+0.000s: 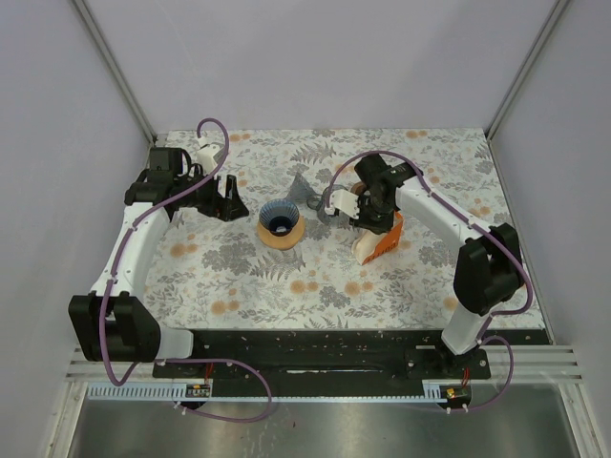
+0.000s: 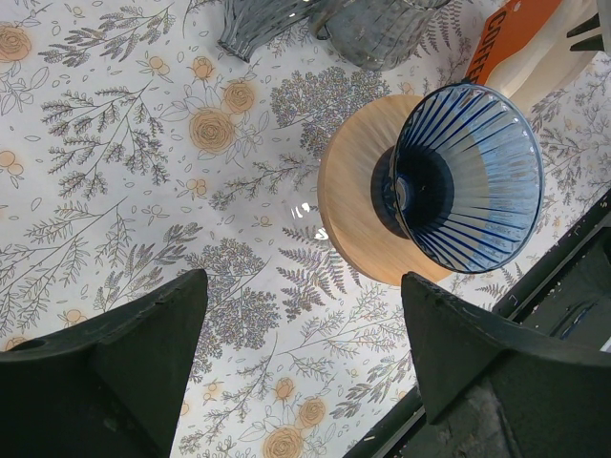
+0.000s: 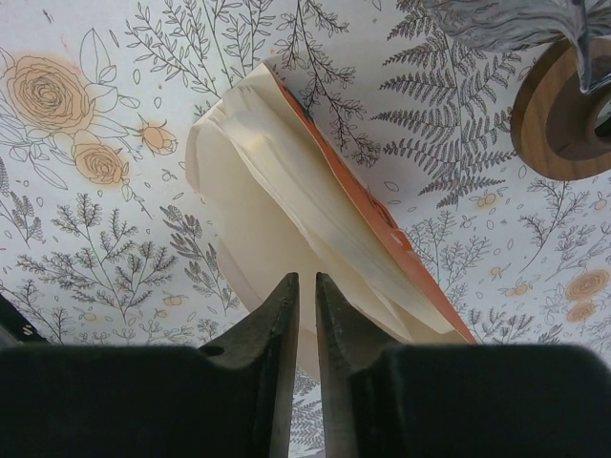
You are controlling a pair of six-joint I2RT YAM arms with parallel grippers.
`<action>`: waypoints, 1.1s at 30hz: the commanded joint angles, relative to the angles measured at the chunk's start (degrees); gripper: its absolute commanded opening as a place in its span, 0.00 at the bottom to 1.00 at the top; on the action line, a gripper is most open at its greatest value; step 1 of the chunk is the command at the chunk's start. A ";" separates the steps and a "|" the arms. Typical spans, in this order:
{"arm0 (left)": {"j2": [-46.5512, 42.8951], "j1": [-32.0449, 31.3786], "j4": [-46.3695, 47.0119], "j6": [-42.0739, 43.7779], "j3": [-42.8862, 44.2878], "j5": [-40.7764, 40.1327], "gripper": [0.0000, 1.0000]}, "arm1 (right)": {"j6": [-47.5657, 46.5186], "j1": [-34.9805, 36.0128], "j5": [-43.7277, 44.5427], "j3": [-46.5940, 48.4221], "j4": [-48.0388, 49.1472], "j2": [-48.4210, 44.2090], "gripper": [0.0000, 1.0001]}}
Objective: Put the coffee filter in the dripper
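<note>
The blue ribbed dripper point(image 1: 280, 221) stands on its round wooden base point(image 2: 358, 191) mid-table, its cone point(image 2: 468, 176) empty. Cream coffee filters point(image 3: 277, 219) lie fanned out of an orange packet point(image 3: 368, 205) to the right of the dripper point(image 1: 379, 243). My right gripper point(image 3: 306, 277) hovers above the filters. Its jaws are drawn to a narrow slit with nothing in it. My left gripper point(image 2: 304, 277) hovers open just left of the dripper, with only tablecloth between its fingers.
Two grey glass vessels point(image 1: 305, 191) point(image 1: 329, 205) stand behind the dripper, close to the right arm; they also show along the top edge of the left wrist view point(image 2: 258, 24). A floral cloth point(image 1: 239, 277) covers the table. A black rail point(image 1: 315, 343) runs along the near edge.
</note>
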 commanded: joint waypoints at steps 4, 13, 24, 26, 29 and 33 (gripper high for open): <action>-0.02 0.36 1.26 0.64 1.16 1.84 0.86 | -1.01 0.67 0.57 -0.46 -1.99 -2.10 0.18; 0.24 0.45 1.34 0.64 1.07 1.84 0.86 | -1.19 0.67 2.42 0.76 -3.15 -3.85 0.28; -0.11 0.45 1.34 0.55 1.07 1.66 0.86 | 1.36 0.14 4.26 4.63 -0.59 0.62 0.44; -0.02 0.36 1.26 0.64 0.98 1.58 0.86 | 1.62 0.14 5.14 4.63 -0.68 1.76 0.43; -0.02 0.45 1.34 0.64 0.98 1.66 0.86 | 1.80 0.14 5.23 4.63 -0.77 2.38 0.43; -0.02 0.36 1.34 0.64 0.98 1.66 0.86 | 1.98 0.14 3.04 4.28 -1.82 1.86 0.42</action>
